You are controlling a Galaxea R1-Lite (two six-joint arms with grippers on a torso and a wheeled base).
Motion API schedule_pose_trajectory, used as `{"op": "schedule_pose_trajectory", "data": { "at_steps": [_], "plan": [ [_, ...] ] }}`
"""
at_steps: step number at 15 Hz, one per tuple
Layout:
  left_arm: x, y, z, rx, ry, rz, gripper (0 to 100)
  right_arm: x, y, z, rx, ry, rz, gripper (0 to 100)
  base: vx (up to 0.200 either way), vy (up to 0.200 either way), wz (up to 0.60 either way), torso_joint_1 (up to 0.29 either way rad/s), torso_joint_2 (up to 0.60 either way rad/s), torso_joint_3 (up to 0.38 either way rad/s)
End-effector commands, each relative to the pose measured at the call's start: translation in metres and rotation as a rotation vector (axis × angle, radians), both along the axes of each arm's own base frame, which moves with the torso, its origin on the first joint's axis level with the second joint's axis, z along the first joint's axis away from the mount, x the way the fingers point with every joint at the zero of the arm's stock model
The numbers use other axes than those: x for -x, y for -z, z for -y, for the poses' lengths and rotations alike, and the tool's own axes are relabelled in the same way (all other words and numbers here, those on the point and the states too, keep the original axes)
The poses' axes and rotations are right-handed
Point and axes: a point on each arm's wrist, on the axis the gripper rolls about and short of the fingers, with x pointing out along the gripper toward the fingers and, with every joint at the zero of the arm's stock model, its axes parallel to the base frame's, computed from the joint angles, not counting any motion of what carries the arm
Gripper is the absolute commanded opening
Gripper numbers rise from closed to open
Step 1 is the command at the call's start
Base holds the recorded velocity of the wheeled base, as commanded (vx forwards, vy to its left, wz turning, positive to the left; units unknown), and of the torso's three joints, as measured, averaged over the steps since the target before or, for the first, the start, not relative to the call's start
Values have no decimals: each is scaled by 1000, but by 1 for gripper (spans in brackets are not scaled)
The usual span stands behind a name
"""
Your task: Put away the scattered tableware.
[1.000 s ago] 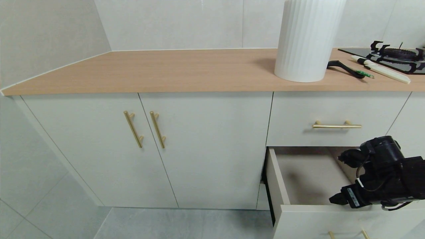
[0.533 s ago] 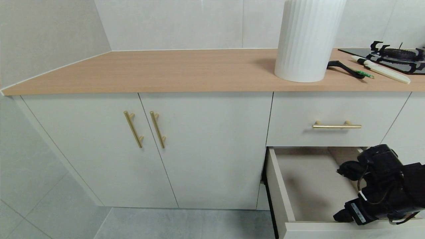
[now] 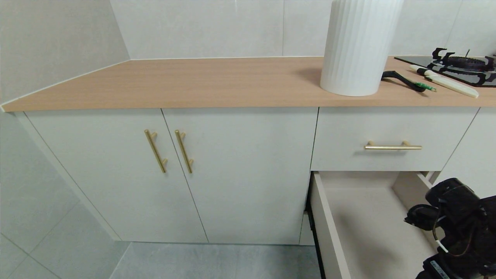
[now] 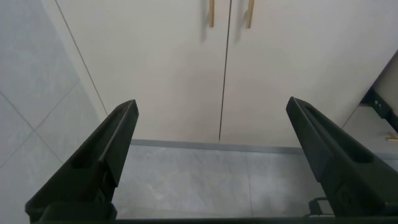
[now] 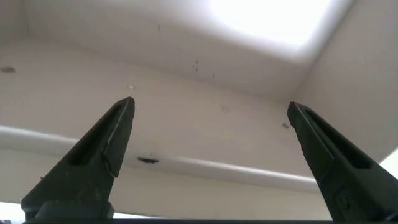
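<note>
— Two grippers, and neither carries anything. Why does the left gripper (image 4: pixel 210 106) hang so low?

— It looks parked. Its fingers are spread wide with nothing between them. They face the foot of the cupboard doors (image 4: pixel 224 62) and the floor tiles (image 4: pixel 186 180), well apart from the work.

— And along the counter (image 3: pixel 193 83)?

— Toward the right stands a tall white ribbed jar (image 3: pixel 358 46). Just beside it lies the tableware: a black-handled tool (image 3: pixel 403 79), a small green piece (image 3: pixel 426 86) and a white knife (image 3: pixel 445 80), loose on the wood near the stove (image 3: pixel 463 64). None of it is stowed yet.

— So why the open drawer (image 3: pixel 329 232)?

— Most likely it is meant to take them. It sits under the shut upper drawer (image 3: pixel 391 131), almost directly below the utensils, so the carry would be short.

— And the right gripper (image 5: pixel 210 102)?

— Its arm (image 3: pixel 457 232) sits low at the drawer's right side. The fingers are wide apart and hold nothing, and they face pale panels that look like part of the drawer. The opening step seems finished, so the next move probably calls for raising that arm to the counter. The knife lies flat and thin, so pinching it cleanly could be the awkward part.
</note>
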Motion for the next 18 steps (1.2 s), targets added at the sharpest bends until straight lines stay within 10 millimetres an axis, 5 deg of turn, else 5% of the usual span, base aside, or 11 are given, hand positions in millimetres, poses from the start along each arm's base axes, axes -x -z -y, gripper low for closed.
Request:
{"op": "schedule_pose_trajectory", "data": {
  "at_steps": [1, 8, 18],
  "plan": [
    [0, 0, 0, 0, -1, -2, 100, -3, -13, 0, -14, 10, 67, 100, 0, 0, 0, 0, 0, 0],
    [0, 0, 0, 0, -1, -2, 100, 48, -115, 10, -235, 103, 555, 100, 0, 0, 0, 0, 0, 0],
    [0, 0, 0, 0, -1, -2, 100, 53, -126, 14, -240, 104, 648, 100, 0, 0, 0, 8, -29, -18]
  ]
}}
